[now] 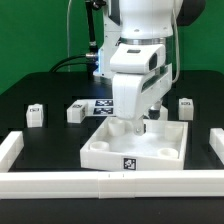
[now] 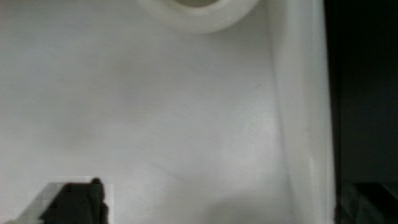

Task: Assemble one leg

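The nearest leg looks like light, stiff, smooth plastic, probably slippery; pinch it across its flat sides. The jaws stand released and empty over the panel.

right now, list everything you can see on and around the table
legs: four, white with black-and-white tags, apart on the table behind the panel, two toward the exterior view's left, two toward its right
panel: one, white, flat near the front, tag on its front edge
rim bars: three, white, along the exterior view's left, front and right
marker board: one, white with tags, partly hidden behind the arm
table: one, black
arm: one, white, reaching down over the panel
fingers: two, dark, spread apart, nothing between them, above the panel
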Robot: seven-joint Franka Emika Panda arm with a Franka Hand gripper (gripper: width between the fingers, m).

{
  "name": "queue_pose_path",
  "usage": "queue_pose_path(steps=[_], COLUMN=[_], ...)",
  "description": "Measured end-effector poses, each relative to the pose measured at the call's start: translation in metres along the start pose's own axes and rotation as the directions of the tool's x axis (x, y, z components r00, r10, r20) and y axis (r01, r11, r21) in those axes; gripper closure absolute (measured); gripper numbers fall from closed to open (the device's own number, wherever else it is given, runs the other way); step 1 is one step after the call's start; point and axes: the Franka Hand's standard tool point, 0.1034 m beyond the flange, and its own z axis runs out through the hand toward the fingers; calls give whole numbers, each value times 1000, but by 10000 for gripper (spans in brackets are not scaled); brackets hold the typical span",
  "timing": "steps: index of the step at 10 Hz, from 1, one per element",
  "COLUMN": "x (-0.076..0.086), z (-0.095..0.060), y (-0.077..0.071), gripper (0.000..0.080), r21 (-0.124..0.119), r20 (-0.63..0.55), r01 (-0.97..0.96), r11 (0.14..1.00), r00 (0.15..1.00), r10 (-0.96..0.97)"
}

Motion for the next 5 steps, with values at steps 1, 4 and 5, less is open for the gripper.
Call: queue_pose_path(steps=[1, 4, 5], x=[0, 0, 0], z=[0, 0, 0], y=[0, 0, 0], gripper=[150, 150, 150], r21=[0, 0, 0], r20=[0, 0, 0], r01=[0, 0, 0], r11=[1000, 1000, 1000], r00=[1000, 1000, 1000], r10=[0, 0, 0])
